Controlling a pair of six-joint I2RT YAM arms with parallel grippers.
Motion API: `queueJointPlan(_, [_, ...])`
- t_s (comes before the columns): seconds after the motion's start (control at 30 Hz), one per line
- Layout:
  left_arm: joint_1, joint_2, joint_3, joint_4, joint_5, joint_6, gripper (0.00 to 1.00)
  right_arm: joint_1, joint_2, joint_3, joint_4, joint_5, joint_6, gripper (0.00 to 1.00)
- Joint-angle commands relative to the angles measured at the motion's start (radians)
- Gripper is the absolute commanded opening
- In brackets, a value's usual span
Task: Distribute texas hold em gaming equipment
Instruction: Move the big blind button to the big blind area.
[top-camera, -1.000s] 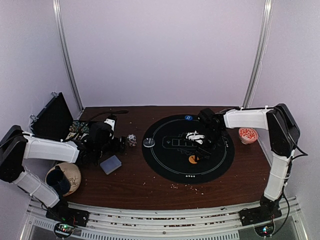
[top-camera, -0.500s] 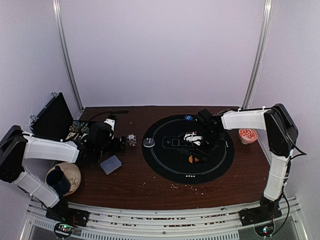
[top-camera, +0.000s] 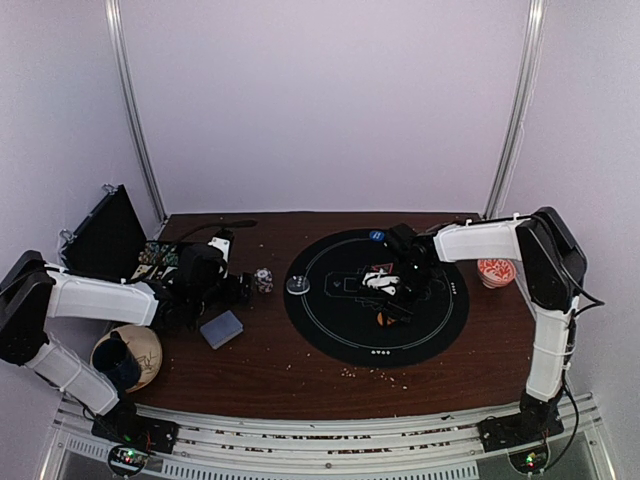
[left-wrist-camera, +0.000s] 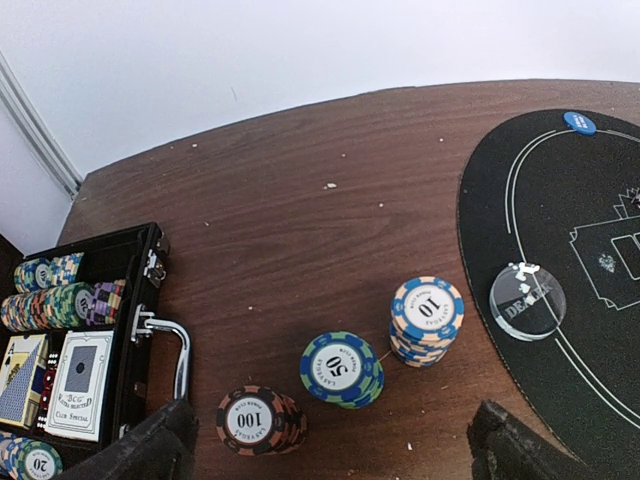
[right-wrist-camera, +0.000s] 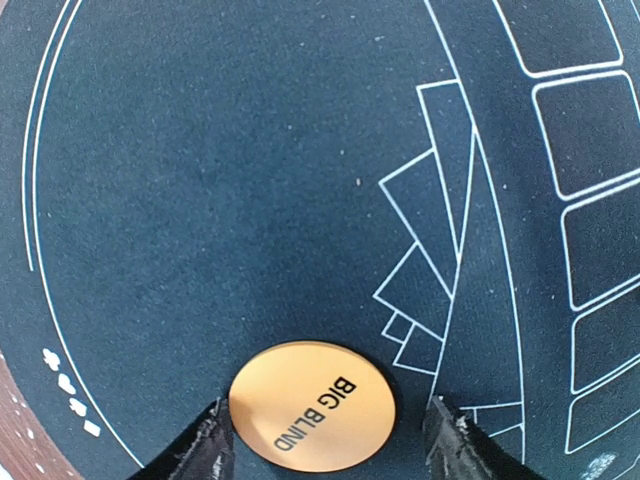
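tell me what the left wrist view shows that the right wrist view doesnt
Only the left wrist view: a 100 chip stack, a 50 chip stack and a 10 chip stack on the wood table. It also shows an open black case holding more chips and cards, plus a clear dealer button and a blue disc on the mat.
Only the right wrist view: an orange BIG BLIND disc between the fingers of the open right gripper.
Both: the black mat with white lines.

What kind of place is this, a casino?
Probably a robot test booth, not a casino: plain white walls, arms bolted at a wooden table's edge, a poker mat and chip stacks.
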Motion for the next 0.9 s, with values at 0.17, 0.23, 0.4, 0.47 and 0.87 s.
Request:
queueJointPlan(0.17, [-0.005,-0.007,0.023,0.020,-0.010,0.010,0.98,0.024,0.031,-0.013,-0.042,-0.010,-0.017,0.52])
queueJointPlan(0.23, [-0.004,-0.009,0.021,0.020,-0.011,0.010,0.98,0.032,0.021,-0.018,-0.046,-0.011,-0.026,0.49])
queueJointPlan(0.4, [-0.005,-0.004,0.024,0.019,-0.010,0.010,0.98,0.044,0.005,-0.022,-0.055,-0.026,-0.047,0.43])
queueJointPlan(0.47, [-0.005,-0.002,0.024,0.019,-0.011,0.010,0.98,0.045,-0.004,-0.022,-0.063,-0.041,-0.058,0.42])
queueJointPlan(0.87, [-0.005,0.000,0.024,0.019,-0.012,0.011,0.98,0.111,-0.078,-0.040,-0.152,-0.124,-0.171,0.42])
